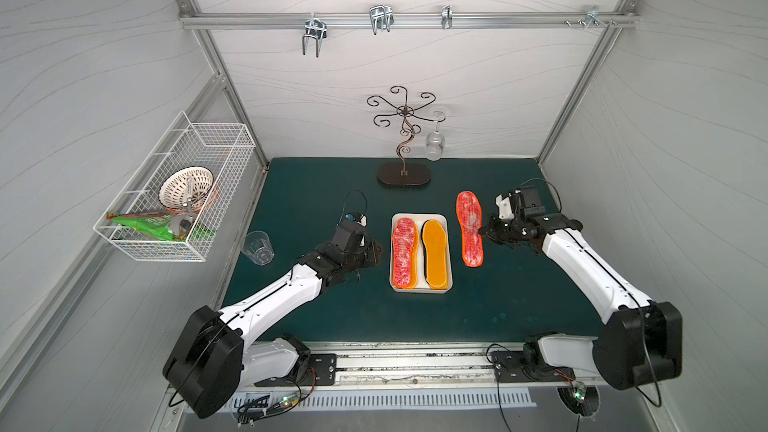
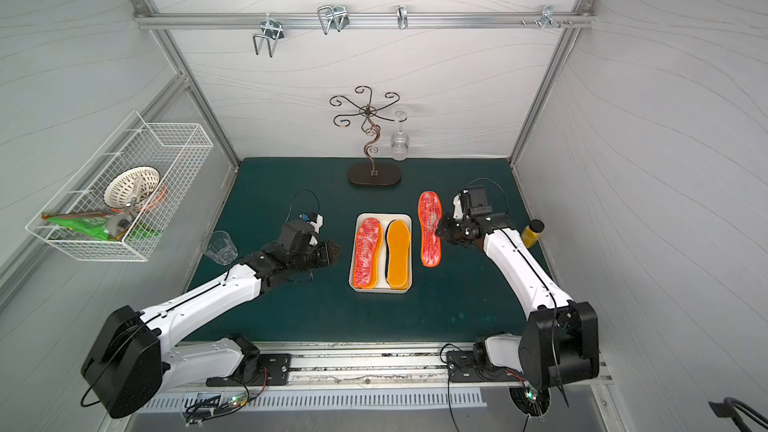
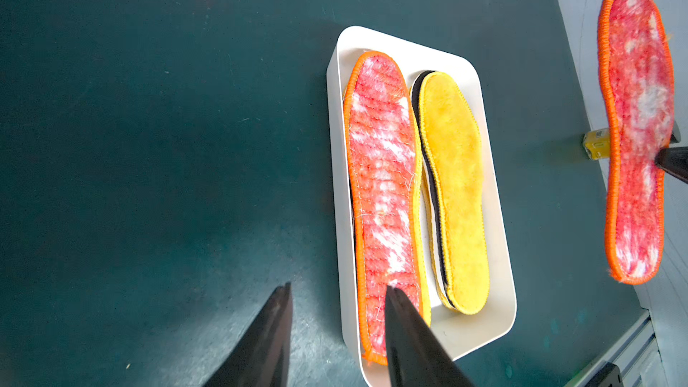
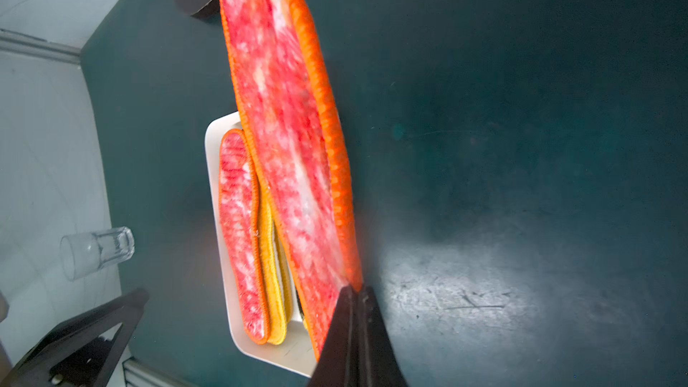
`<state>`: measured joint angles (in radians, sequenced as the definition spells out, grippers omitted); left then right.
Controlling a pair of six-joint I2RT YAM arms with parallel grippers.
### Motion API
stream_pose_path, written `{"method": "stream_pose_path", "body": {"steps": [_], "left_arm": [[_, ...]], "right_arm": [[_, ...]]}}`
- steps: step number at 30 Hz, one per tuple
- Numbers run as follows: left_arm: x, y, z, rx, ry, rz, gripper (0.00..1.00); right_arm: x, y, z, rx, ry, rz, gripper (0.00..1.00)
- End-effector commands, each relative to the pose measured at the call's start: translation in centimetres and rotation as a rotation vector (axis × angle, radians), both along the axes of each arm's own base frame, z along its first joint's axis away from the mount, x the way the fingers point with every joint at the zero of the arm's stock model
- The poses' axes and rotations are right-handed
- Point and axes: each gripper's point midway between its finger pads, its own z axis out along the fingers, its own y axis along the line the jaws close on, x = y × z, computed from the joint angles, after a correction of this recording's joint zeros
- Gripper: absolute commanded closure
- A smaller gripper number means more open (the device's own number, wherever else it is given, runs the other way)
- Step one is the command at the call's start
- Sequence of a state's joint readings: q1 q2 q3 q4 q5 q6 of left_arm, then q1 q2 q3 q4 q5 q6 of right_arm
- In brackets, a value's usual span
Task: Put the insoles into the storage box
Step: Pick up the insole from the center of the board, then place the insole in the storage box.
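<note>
- Storage box (image 1: 420,289): sits mid-mat, nearest of the task items. It holds 2 side-by-side stacks whose layers cannot be counted.
- Left stack: topped by the boxed red insole (image 1: 404,252). Right stack: topped by an orange-yellow insole (image 1: 436,255), with a black insole (image 3: 416,94) edging out beneath.
- Left gripper (image 3: 337,286): jaws partly open and empty, just beside the box's left rim.
- Right gripper (image 4: 352,288): jaws closed tight on the edge of the held red insole (image 1: 469,228), which is raised off the green mat (image 1: 311,184) just beside the box's right rim and parallel to it.
- Progress: judged nearly complete. The held insole appears to be the only 1 outside the box; transfer and release remain.
- Wine-glass stand (image 1: 404,135): farthest, uninvolved.
</note>
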<state>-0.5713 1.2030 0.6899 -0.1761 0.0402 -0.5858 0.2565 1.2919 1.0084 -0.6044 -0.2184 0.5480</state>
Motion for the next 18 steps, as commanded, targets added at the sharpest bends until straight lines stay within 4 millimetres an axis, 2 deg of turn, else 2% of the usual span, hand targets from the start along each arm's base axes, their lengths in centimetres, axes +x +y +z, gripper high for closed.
{"method": "stream_pose_path", "body": {"steps": [1, 5, 13, 18], "left_arm": [[1.1, -0.6, 2.5, -0.028, -0.071, -0.002, 0.55], [1.0, -0.4, 2.3, -0.024, -0.068, 0.002, 0.55], [0.8, -0.1, 1.9, -0.02, -0.062, 0.014, 0.55], [0.7, 0.1, 1.7, -0.016, -0.059, 0.02, 0.55]], "right_arm": [[-0.4, 2.1, 0.5, 0.055, 0.015, 0.021, 1.0], [-0.3, 4.4, -0.2, 0.096, 0.021, 0.023, 1.0], [0.0, 7.8, -3.6, 0.165, 0.042, -0.014, 1.0], [-0.4, 9.2, -5.8, 0.145, 0.073, -0.004, 1.0]]}}
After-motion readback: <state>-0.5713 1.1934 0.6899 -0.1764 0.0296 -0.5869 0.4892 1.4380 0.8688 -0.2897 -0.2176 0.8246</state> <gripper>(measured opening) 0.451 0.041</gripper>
